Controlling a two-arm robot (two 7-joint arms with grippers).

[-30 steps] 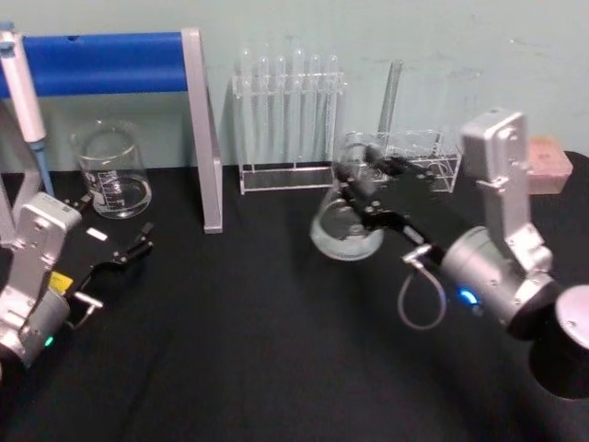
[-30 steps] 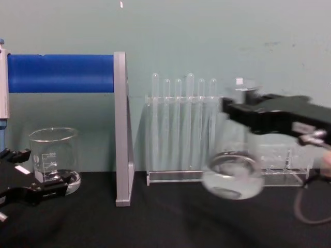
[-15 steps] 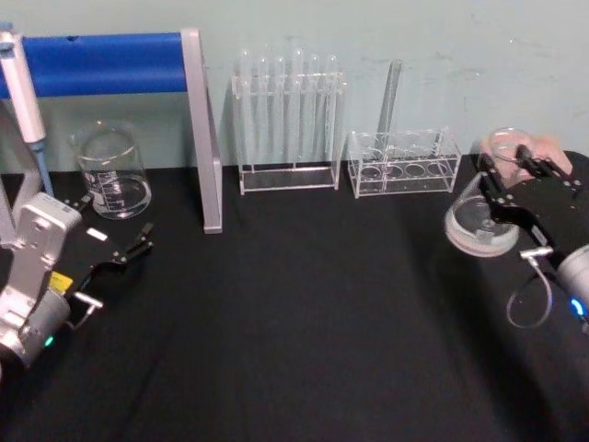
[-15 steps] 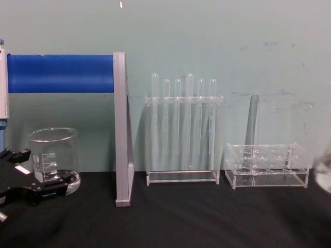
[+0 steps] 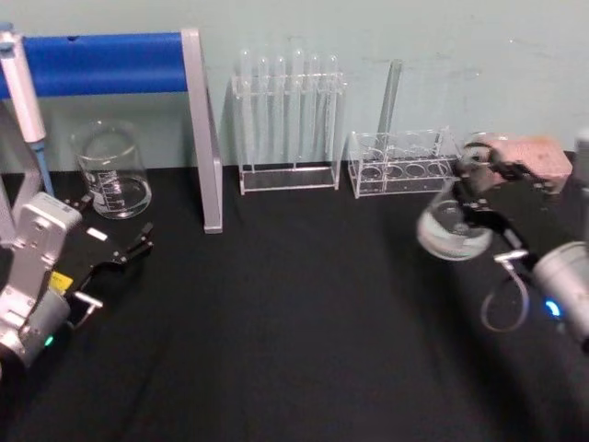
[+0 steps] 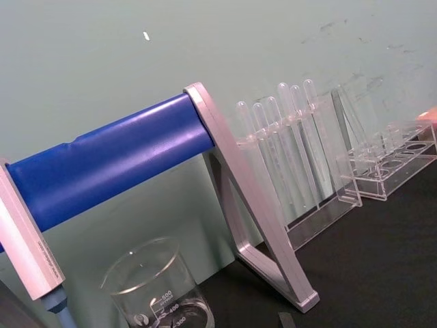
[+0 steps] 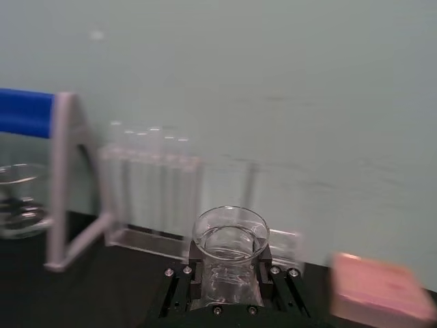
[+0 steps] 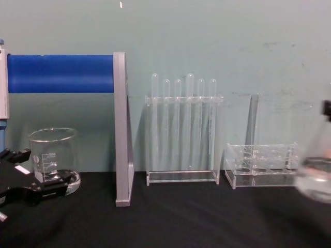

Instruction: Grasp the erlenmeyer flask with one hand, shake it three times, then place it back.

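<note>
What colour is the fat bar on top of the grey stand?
The bar is bright blue, clearest in the chest view.

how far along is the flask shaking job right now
Done: the right gripper is shut on the erlenmeyer flask at its neck, holding it tilted above the table. In hand: the shaking; the count cannot be told. Left: setting it back down. The left gripper sits parked, open, near the beaker.

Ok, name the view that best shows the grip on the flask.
Right wrist view: the erlenmeyer flask sits clamped by its neck in the right claw. Head view shows it blurred and tilted. Chest view catches its blurred base at the right edge.
</note>
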